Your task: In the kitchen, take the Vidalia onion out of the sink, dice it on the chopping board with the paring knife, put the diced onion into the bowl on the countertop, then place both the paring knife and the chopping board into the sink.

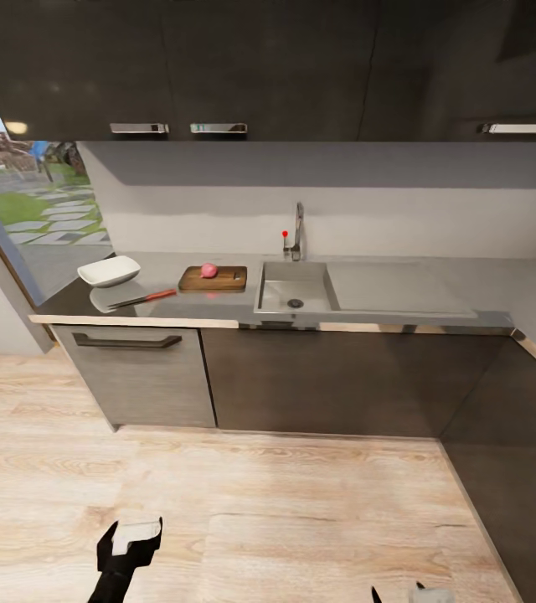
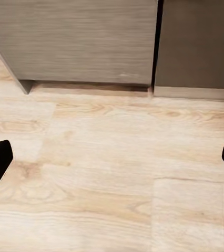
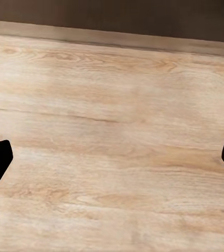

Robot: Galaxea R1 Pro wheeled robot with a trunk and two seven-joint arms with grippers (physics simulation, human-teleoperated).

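At the left end of the countertop (image 1: 402,289) sits the bowl (image 1: 109,270), white and upright; just in front of it and toward the right lies the paring knife (image 1: 144,299), handle pointing at the chopping board (image 1: 213,279); the 3 things are grouped close, which I judge suits cutting and then tipping pieces into the bowl. A pinkish onion (image 1: 209,270) already rests on the board, not in the sink (image 1: 295,289), whose basin looks bare apart from the drain.

The robot stands well back from the cabinets; both arms hang low over the wooden floor (image 1: 218,477), probably kept clear for driving.

The head view gives the whole counter; the wrist views give floor and cabinet bases instead. The left gripper (image 2: 112,163) has its 2 fingers spread wide with nothing between them; the right gripper (image 3: 112,163) is likewise wide apart and holds nothing.
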